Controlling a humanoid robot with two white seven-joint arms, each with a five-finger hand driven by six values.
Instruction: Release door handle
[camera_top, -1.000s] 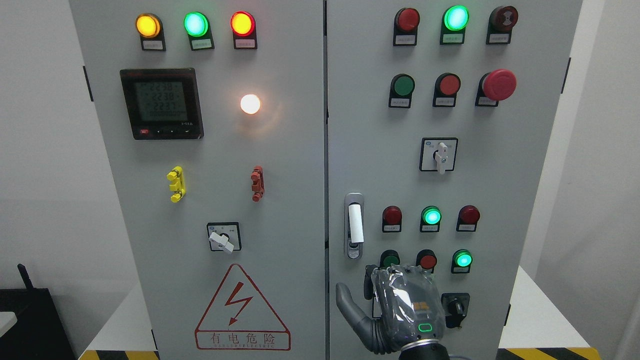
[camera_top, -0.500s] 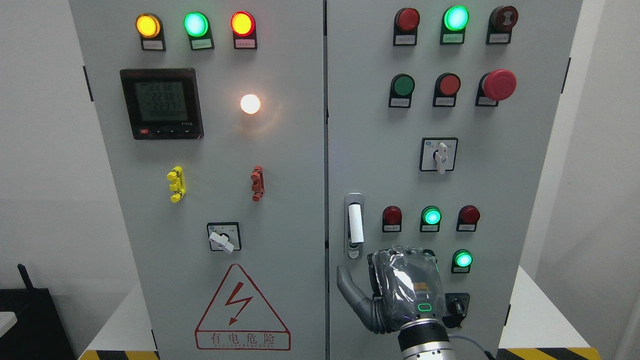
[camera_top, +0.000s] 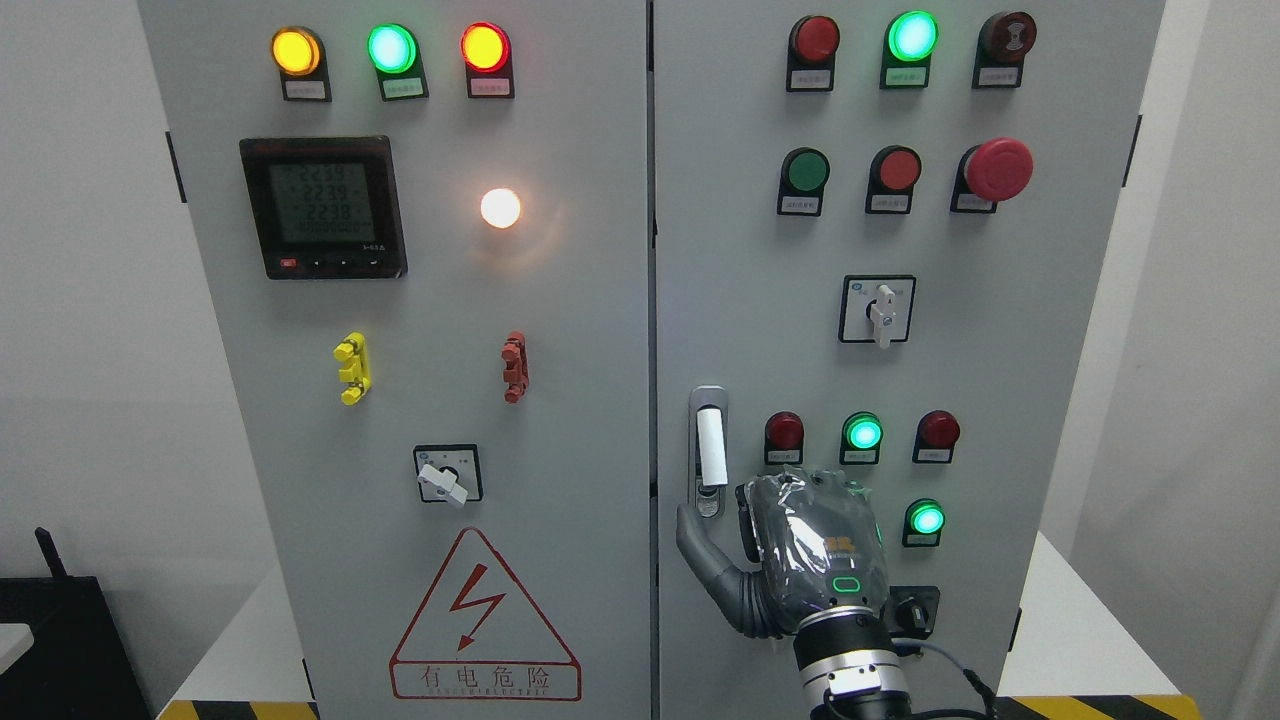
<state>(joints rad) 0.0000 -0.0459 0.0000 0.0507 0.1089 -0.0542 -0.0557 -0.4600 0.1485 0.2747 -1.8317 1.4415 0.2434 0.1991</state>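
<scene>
Risk: right robot hand (camera_top: 800, 560) sits lower centre-right of frame, thumb tip just beside the base of the door handle (camera_top: 710, 450). A careless move could snag the handle or knock the nearby green lamp (camera_top: 926, 519) or the key switch (camera_top: 912, 610).

Hand holds nothing; thumb spread, other fingers hidden behind its back.

Handle: white lever, upright in a silver recess, centre-lower frame, on the right cabinet door (camera_top: 760, 280), which appears shut.

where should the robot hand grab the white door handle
Grip the white door handle around its long upright bar, coming from the front and below, where the right robot hand already sits. The bar stands vertical in a narrow recessed plate, so fingers wrap from the side.
</scene>
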